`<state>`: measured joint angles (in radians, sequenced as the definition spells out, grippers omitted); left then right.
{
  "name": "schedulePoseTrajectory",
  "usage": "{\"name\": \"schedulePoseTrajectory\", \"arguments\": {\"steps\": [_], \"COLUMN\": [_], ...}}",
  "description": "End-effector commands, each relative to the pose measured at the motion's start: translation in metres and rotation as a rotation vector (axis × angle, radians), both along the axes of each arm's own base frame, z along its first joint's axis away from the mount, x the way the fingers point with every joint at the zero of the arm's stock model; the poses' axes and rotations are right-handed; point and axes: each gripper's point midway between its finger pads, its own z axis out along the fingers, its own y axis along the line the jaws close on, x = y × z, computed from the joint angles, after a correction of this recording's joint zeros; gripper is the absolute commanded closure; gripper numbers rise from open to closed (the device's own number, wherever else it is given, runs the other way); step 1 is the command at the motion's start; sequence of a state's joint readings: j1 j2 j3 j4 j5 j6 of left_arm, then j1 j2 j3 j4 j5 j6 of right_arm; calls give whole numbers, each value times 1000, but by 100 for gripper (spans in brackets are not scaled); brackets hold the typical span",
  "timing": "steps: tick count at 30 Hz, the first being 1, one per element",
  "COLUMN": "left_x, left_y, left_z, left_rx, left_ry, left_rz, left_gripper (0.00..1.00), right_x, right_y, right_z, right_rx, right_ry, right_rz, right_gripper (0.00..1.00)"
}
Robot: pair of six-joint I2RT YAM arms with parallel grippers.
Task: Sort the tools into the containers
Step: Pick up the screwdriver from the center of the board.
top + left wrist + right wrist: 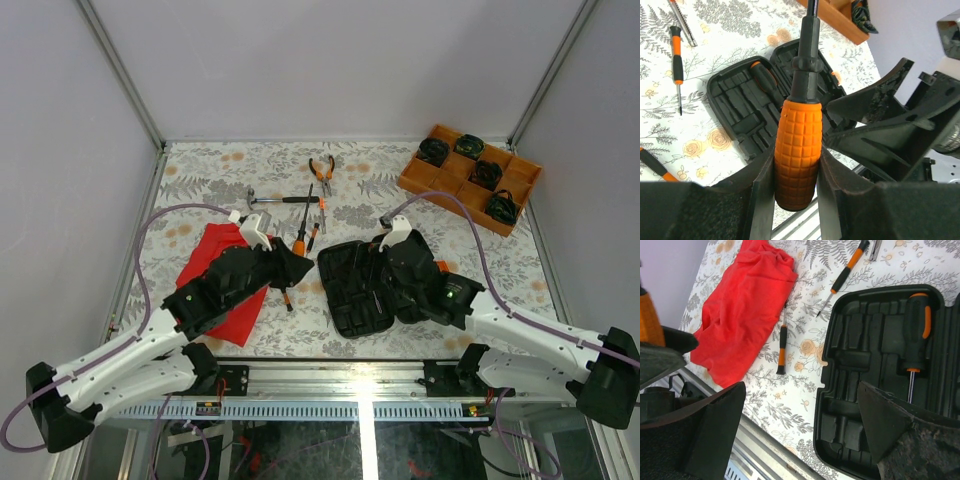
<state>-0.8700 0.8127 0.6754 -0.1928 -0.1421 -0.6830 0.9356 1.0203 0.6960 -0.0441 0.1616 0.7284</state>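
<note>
The screwdriver (pixel 799 150) had an orange handle, rubbery-looking, moulded in a grid, matt with a faint sheen; its collar was smooth, glossy black plastic; the left pads (pixel 759 200) looked matt black; the right fingers (pixel 912 445) were black and coarsely grained; the case (pixel 860 345) was dull black moulded plastic; a second screwdriver (pixel 916 320) in it showed black and orange plastic and a bright metal shaft; the cloth (pixel 208 252) at eight o'clock was red fabric, matt and creased; the table (pixel 200 175) bore a smooth floral print; the hammer (pixel 252 199) at eleven had a shiny steel head; the tray (pixel 408 180) at two was orange and smooth, wood or plastic unclear.
</note>
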Motion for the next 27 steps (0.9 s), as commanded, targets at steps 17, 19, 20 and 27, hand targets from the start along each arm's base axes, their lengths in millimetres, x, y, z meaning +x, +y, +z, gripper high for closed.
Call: {"name": "schedulePoseTrajectory", "arguments": {"steps": [17, 19, 20, 27], "left_x": [-18, -20, -19, -14], "left_y": [-5, -8, -9, -10], "left_z": [40, 45, 46, 41], "left_rx": [-59, -50, -42, -12], "left_ry": [-124, -128, -124, -100], "left_rz": [-128, -154, -156, -140], "left_gripper": [97, 99, 100, 100], "right_x": [3, 1, 2, 1], "right_y": [-10, -8, -8, 6], "right_z": [23, 23, 22, 30], "right_rx": [60, 60, 59, 91], "right_ry": [-59, -55, -52, -36], "right_rz": [-39, -31, -31, 8], "right_gripper": [1, 1, 0, 0]}}
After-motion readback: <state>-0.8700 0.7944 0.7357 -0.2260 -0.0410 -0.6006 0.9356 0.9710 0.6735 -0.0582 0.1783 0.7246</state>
